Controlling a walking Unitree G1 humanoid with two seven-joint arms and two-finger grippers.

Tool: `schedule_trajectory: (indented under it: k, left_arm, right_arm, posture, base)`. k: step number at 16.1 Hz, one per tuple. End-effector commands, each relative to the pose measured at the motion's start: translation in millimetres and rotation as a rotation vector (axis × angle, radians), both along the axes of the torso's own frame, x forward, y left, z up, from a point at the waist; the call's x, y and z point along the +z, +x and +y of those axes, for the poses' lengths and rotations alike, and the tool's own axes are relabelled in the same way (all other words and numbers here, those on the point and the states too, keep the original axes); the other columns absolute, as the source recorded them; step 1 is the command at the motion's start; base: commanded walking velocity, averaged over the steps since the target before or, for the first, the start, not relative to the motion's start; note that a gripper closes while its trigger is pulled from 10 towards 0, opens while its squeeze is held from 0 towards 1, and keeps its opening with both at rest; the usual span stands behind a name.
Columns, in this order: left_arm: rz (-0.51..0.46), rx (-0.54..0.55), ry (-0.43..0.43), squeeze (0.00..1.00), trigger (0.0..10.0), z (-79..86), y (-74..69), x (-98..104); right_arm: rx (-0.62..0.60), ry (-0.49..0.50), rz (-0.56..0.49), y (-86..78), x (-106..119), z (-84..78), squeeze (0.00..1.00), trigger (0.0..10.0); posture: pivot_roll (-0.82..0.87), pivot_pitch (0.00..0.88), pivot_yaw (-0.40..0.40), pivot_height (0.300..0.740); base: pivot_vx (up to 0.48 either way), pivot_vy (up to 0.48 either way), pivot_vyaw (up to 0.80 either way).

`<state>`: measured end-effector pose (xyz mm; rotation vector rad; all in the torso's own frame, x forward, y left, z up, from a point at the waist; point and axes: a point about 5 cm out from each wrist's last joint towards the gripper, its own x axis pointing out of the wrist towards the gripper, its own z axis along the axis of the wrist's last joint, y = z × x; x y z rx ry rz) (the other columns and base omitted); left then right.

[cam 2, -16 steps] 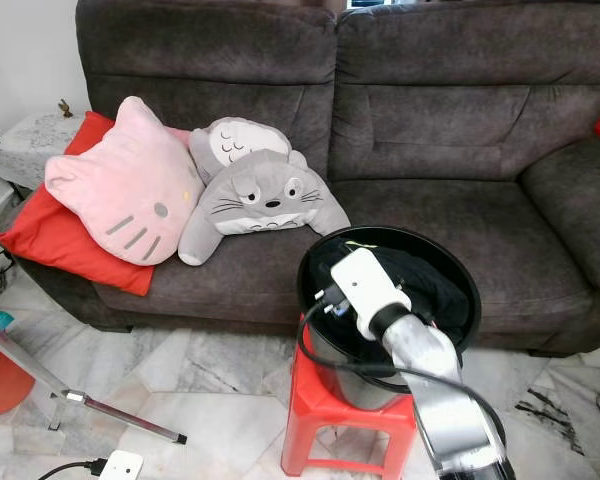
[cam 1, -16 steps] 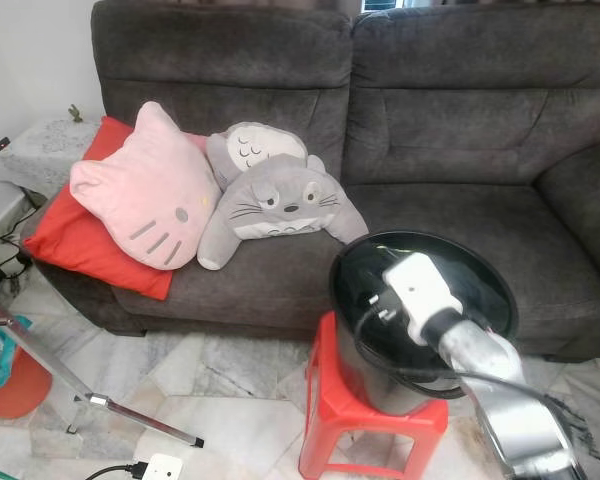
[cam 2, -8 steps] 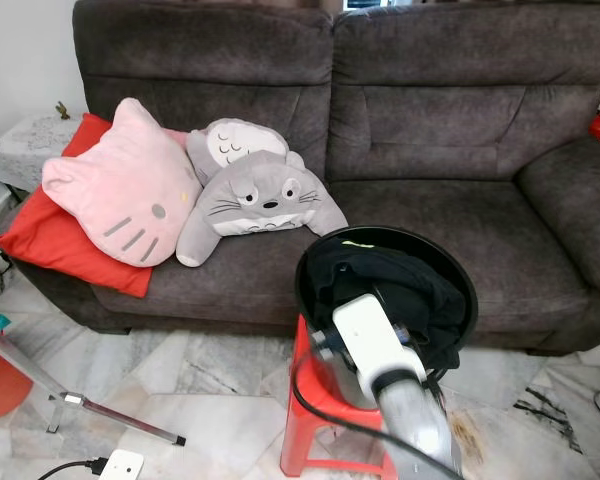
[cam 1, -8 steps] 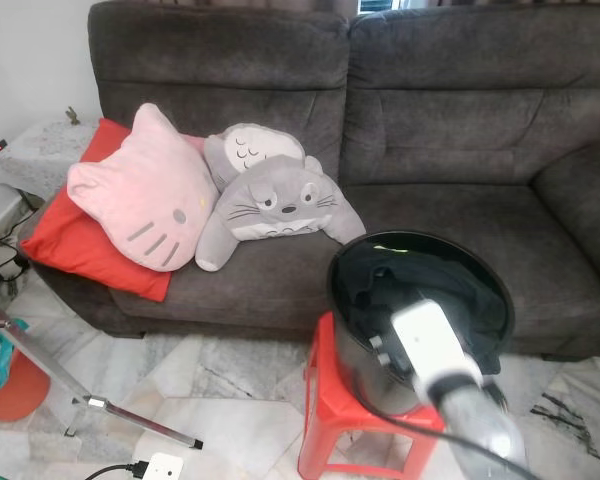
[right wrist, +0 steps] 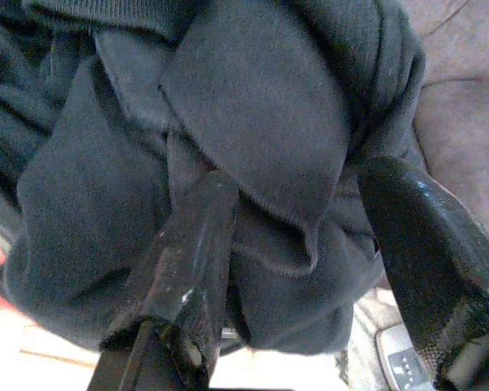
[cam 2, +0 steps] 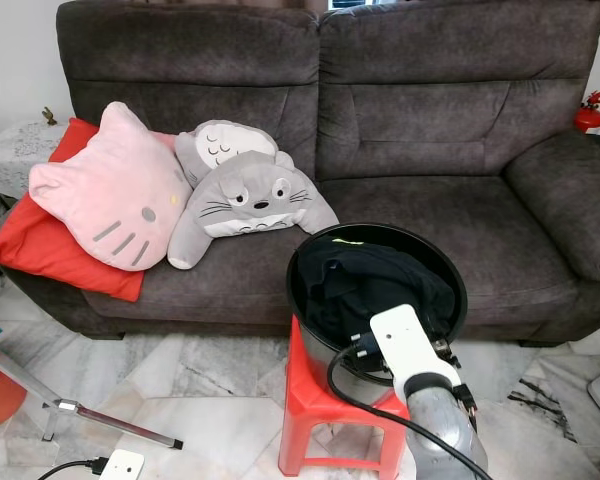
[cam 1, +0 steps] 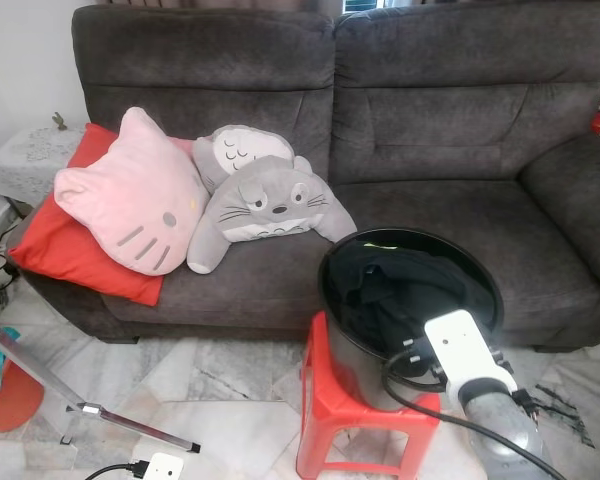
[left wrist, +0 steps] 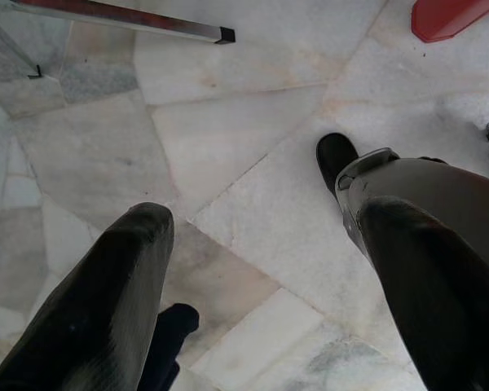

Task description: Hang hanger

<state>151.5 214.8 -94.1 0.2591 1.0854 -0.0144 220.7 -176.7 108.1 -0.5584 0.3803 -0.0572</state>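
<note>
**Right arm drawn back from the bucket with cloth between its jaws**

A second ago our right arm reached over the middle of the bucket (cam 2: 310,240); now its wrist sits at the bucket's near rim, lower and closer to us. The camera has also shifted a little, so part of that change is our own motion. The right gripper (right wrist: 293,244) has its jaws apart with a fold of the dark garment (cam 1: 390,290) lying between them; we cannot say they are clamped on it. The garment is heaped inside the bucket, which stands on the red stool (cam 1: 325,400) in front of the sofa (cam 1: 430,110).

We cannot make out a hanger; if one is there, it is buried in the garment. We judge the task barely begun: the pull-back looks like a first try at lifting the cloth out.

The left gripper (left wrist: 261,269) hangs idle over the floor (left wrist: 228,147) beside the stool, jaws apart and empty
</note>
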Motion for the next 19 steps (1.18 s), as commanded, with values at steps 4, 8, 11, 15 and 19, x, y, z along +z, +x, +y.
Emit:
schedule_trajectory:
  k: [4, 8, 11, 15, 19]
  left_arm:
    - [0.017, -0.014, 0.007, 0.00, 10.0, 0.3, -3.3, -1.3]
    - [0.018, -0.017, 0.007, 0.00, 10.0, 0.1, -3.8, -1.5]
    - [0.017, -0.014, 0.005, 0.00, 10.0, -0.2, -3.6, -1.5]
    - [0.015, -0.008, 0.004, 0.00, 10.0, -0.3, -3.4, -1.4]
    - [0.014, -0.007, 0.003, 0.00, 10.0, -0.6, -3.4, -1.5]
  right_arm:
    - [-0.006, -0.012, 0.018, 7.3, -3.9, -4.8, 0.00, 10.0]
    - [0.059, -0.032, 0.053, 14.7, -7.9, -2.0, 0.00, 10.0]
    - [0.060, -0.038, 0.041, 20.4, -6.0, -1.5, 0.00, 10.0]
    - [0.010, -0.042, -0.075, 31.0, 8.5, -5.4, 0.00, 10.0]
    - [0.042, -0.004, -0.124, 37.4, 12.9, -0.5, 0.00, 10.0]
  posture:
    - [-0.22, 0.000, 0.042, 0.740]
    - [-0.22, 0.000, 0.036, 0.740]
    - [-0.21, 0.000, 0.031, 0.740]
    - [-0.21, 0.000, 0.030, 0.740]
    - [-0.21, 0.000, 0.026, 0.740]
  base:
    - [0.000, 0.000, 0.00]
    - [0.000, 0.000, 0.00]
    - [0.000, 0.000, 0.00]
    - [0.000, 0.000, 0.00]
    - [0.000, 0.000, 0.00]
